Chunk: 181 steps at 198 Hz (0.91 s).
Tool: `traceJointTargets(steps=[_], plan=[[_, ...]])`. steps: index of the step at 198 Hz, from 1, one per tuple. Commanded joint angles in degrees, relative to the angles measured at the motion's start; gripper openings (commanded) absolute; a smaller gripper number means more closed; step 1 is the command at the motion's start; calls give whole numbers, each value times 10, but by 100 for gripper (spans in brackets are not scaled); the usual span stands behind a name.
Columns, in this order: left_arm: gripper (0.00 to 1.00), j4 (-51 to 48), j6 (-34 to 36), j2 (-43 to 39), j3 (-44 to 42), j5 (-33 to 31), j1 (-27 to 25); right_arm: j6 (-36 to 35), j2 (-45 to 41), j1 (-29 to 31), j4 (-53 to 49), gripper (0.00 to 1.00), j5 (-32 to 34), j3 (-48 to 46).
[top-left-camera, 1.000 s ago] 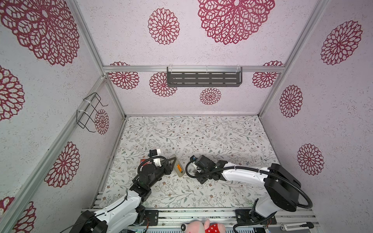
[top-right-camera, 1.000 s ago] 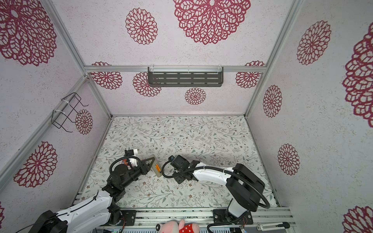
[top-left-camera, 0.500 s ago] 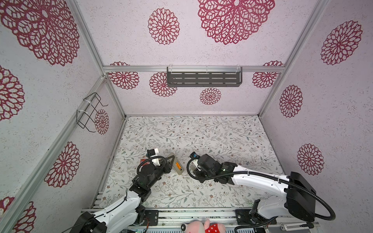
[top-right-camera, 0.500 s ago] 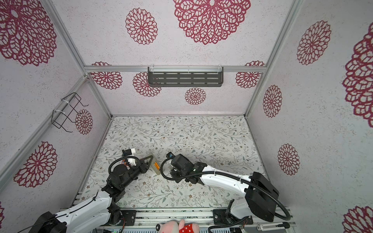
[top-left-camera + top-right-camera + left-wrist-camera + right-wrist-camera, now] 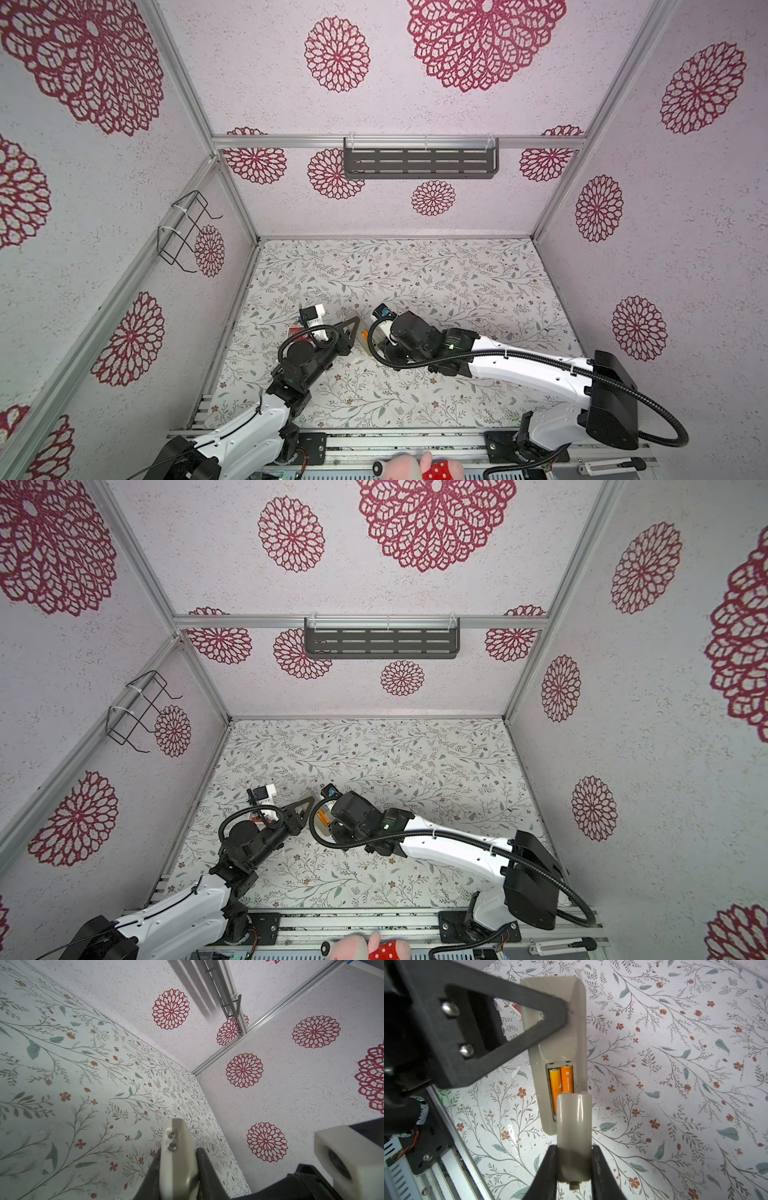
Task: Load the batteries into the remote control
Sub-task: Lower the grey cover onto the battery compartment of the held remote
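Both arms meet just toward 9 o'clock from the middle of the floral-print table (image 5: 415, 282). The left arm reaches in from the 7 o'clock corner with its elbow folded. The right arm stretches long and low from 5 o'clock, wrist bent down over the work.

The left gripper (image 5: 178, 1169) has its black, open-framed triangular fingers pinching the remote control (image 5: 577, 1039) across one end. Two small infrared LEDs show on that end in the left wrist view. The handset hangs clear of the table.

Its smooth beige-grey plastic back faces the right wrist camera, with rounded corners and a rectangular compartment standing open. And there they are: the batteries (image 5: 566, 1078), both seated side by side in that compartment, glossy orange cylinders lying along the handset's length. One carries a small white ring mark and a line of tiny print, too small to read.

The right gripper (image 5: 574, 1165) squeezes the battery cover (image 5: 574, 1122) between its dark fingers, one on each long edge. It is a curved, shiny beige lid with a small tab at its rear. The lid's front edge lies over the compartment end farthest from the left gripper, hiding part of both cells.

A red printed card (image 5: 297, 332) lies at the left gripper's 9 o'clock.
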Motion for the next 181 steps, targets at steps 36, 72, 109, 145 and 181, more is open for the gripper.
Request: traceJointTargets(steps=[36, 72, 109, 145, 181], plan=[[0, 51, -4, -7, -14, 23, 3, 9, 14, 5, 8, 14, 10, 32], [0, 53, -4, -6, -16, 25, 3, 7, 19, 6, 12, 14, 3, 37], [0, 54, -5, -5, -16, 28, 3, 4, 31, 8, 11, 14, -8, 46], [0, 58, -8, -5, -19, 30, 3, 2, 35, 7, 21, 14, -16, 45], [0, 60, -8, -4, -21, 32, 3, 1, 39, 8, 21, 14, -17, 44]])
